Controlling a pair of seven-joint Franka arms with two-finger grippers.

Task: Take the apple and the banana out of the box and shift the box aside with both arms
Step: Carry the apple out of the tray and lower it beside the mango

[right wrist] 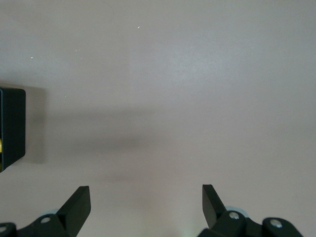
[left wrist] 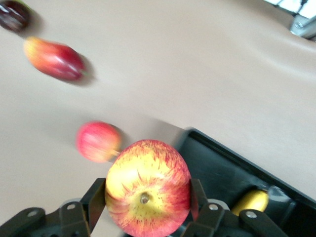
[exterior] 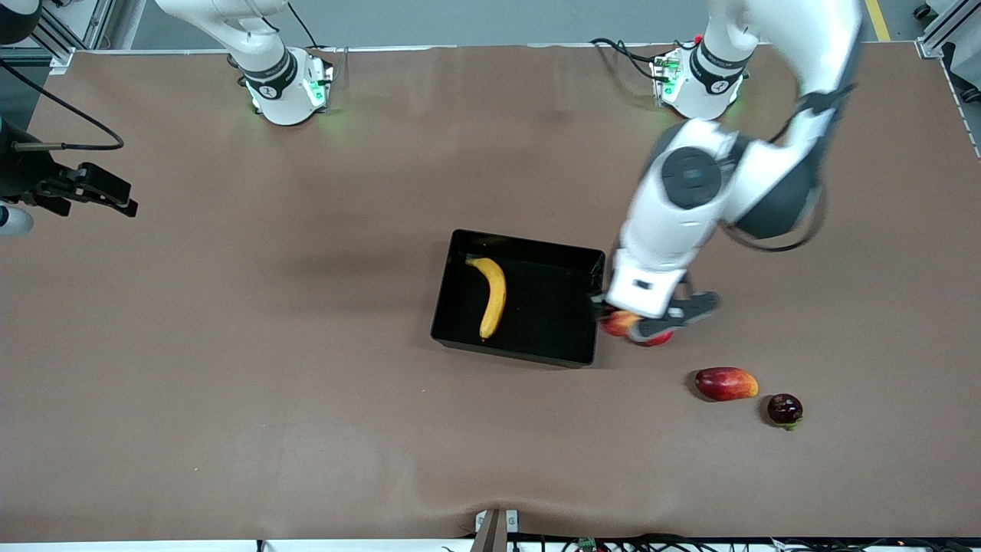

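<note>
Apple (left wrist: 147, 190) sits clamped in the left gripper (left wrist: 146, 207) over the box (exterior: 536, 299) edge; the banana (exterior: 490, 295) lies inside. A pinkish fruit (left wrist: 98, 141) below risks a bump on set-down. The right gripper (right wrist: 146, 205) waits, spread wide.

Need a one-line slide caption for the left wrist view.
Left gripper holds the apple above the box edge; banana remains inside.

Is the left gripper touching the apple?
Touching. In the left wrist view both fingers of the left gripper press against the sides of the apple, with no gap.
</note>
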